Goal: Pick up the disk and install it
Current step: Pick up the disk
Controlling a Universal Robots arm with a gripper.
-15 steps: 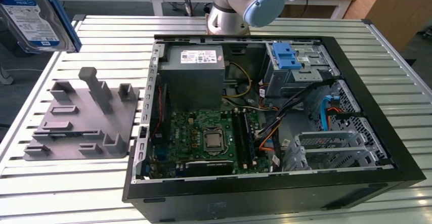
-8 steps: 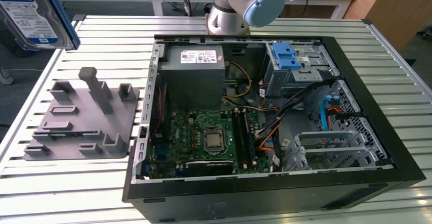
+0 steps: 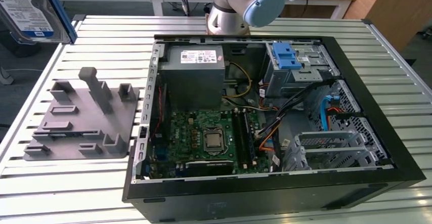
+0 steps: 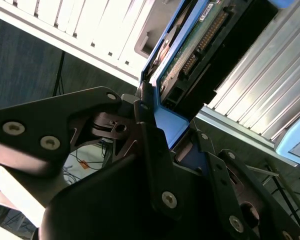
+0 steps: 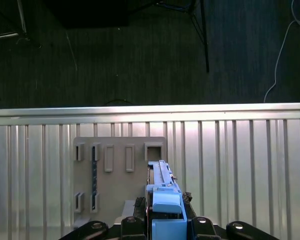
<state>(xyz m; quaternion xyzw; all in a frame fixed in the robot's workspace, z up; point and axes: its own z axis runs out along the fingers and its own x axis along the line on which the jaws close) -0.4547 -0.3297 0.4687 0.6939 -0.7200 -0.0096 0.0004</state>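
The disk (image 3: 26, 9) is being held off the table, high at the exterior view's left and over the edge of the slatted metal table (image 3: 40, 183). It is being carried upright, its long axis running up and down with a slight lean, and its blue-and-white label is being turned toward the exterior camera. Its top and one side are being cut off by the frame there.

In the first wrist view it is being seen edge-on, a narrow blue plastic rail with a smooth cap pointing away from the gripper (image 5: 165, 220). The black fingers (image 5: 139, 206) are being pressed against the two sides of the disk, closed on it. In the second wrist view a green circuit board and a row of connector pins are being shown on the underside of the disk (image 4: 200, 40).

A grey moulded holder (image 5: 115, 170) with rectangular slots is lying on the table below. The open black computer case (image 3: 378, 107) is standing beside it.
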